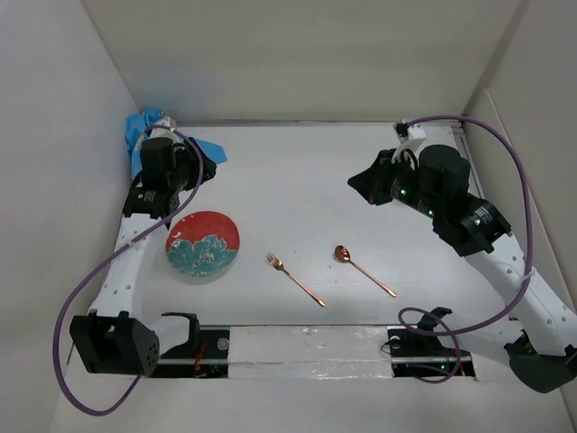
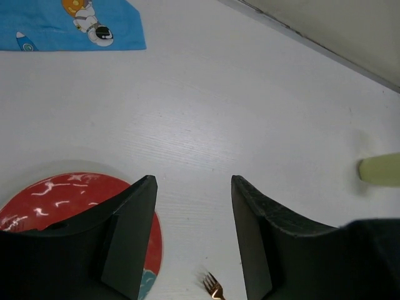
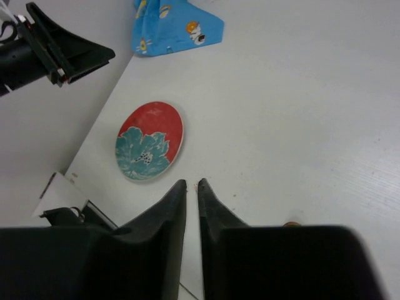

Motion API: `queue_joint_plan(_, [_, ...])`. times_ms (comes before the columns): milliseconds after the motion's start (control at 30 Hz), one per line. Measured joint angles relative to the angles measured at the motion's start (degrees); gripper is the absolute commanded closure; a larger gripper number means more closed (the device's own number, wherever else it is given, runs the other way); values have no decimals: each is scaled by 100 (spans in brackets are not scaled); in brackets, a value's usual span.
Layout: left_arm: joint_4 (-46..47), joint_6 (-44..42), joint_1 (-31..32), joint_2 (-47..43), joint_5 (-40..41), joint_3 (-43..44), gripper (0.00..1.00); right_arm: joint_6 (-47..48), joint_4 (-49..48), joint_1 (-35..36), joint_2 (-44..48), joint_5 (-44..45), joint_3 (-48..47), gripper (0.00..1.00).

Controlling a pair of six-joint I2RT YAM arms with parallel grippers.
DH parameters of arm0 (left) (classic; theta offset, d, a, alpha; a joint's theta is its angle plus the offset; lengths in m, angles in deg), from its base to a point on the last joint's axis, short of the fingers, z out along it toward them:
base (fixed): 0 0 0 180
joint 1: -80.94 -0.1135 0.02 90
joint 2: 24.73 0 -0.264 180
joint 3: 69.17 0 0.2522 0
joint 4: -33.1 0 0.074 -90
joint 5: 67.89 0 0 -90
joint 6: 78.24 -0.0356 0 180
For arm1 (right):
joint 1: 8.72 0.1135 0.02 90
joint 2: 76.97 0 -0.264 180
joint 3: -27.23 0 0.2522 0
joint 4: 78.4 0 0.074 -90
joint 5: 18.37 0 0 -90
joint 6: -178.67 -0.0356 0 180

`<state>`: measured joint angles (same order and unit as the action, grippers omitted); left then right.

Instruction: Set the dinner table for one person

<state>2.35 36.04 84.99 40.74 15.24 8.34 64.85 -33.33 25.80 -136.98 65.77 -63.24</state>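
The white dinner table (image 1: 297, 180) holds a red plate with a teal flower (image 1: 203, 244) at the near left, a copper fork (image 1: 295, 279) and a copper spoon (image 1: 364, 270) near the front middle. My left gripper (image 1: 207, 168) hangs open and empty above the table behind the plate. In the left wrist view its gripper (image 2: 193, 181) has the plate (image 2: 56, 200) at lower left and the fork tines (image 2: 214, 287) below. My right gripper (image 1: 362, 185) is raised at the right. In the right wrist view the gripper (image 3: 192, 182) is shut and empty, and the plate (image 3: 150, 141) lies beyond it.
A blue cartoon-printed cloth (image 1: 149, 135) lies crumpled at the far left corner, also in the left wrist view (image 2: 69, 25) and right wrist view (image 3: 175, 25). White walls close in the table. A pale green object (image 2: 379, 169) shows at the right edge.
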Motion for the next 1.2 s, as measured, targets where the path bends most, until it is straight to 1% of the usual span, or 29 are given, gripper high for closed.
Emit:
queue_joint_plan(100, [52, 146, -109, 382, 26, 284, 60, -39, -59, -107, -66, -76, 24, 100])
queue_joint_plan(133, [63, 201, -151, 529, 72, 411, 76, -39, -92, -142, -98, -105, 39, 100])
queue_joint_plan(200, [109, 337, -201, 874, 205, 702, 97, -42, -177, -195, -181, -164, 81, 100])
queue_joint_plan(233, [131, 376, -221, 1064, 260, 872, 100, -39, -208, -214, -229, -195, 96, 100])
queue_joint_plan(333, [177, 393, -181, 1620, 321, 1342, 100, -42, -304, -243, -326, -280, 181, 100])
queue_joint_plan(400, [190, 341, 42, 1873, 393, 1510, 100, -31, -328, -267, -404, -339, 188, 100])
queue_joint_plan(500, [146, 223, 737, 2116, 516, 1552, 100, 4, -363, -313, -476, -363, 212, 100])
queue_joint_plan(533, [109, 175, 839, 2142, 518, 1556, 100, 11, -372, -345, -483, -369, 232, 100])
queue_joint_plan(567, [98, 170, 1311, 2323, 518, 1554, 100, 17, -374, -378, -490, -367, 247, 100])
queue_joint_plan(600, [103, 181, 1532, 2420, 518, 1519, 100, 28, -380, -433, -498, -380, 264, 100])
queue_joint_plan(667, [136, 267, 1738, 2544, 498, 1294, 88, 48, -376, -516, -507, -393, 269, 100])
queue_joint_plan(700, [151, 337, 1681, 2557, 476, 1141, 83, 57, -376, -560, -507, -400, 269, 100])
queue_joint_plan(733, [155, 411, 1528, 2557, 472, 981, 71, 70, -378, -595, -507, -407, 271, 100])
queue_joint_plan(833, [199, 682, 704, 2562, 516, 765, 56, 92, -433, -634, -487, -428, 393, 100])
queue_joint_plan(900, [323, 837, 127, 2564, 632, 765, 54, 92, -437, -634, -481, -466, 505, 100])
queue_joint_plan(1067, [614, 1233, -920, 2765, 879, 879, 52, 92, -433, -634, -470, -518, 804, 100])
queue_joint_plan(1133, [693, 1379, -1257, 2959, 929, 896, 47, 92, -433, -634, -459, -511, 872, 100])
queue_joint_plan(1167, [704, 1440, -1427, 3091, 970, 918, 46, 92, -435, -634, -446, -509, 901, 98])
queue_joint_plan(1200, [682, 1493, -1580, 3241, 1014, 968, 45, 92, -439, -634, -415, -507, 940, 90])
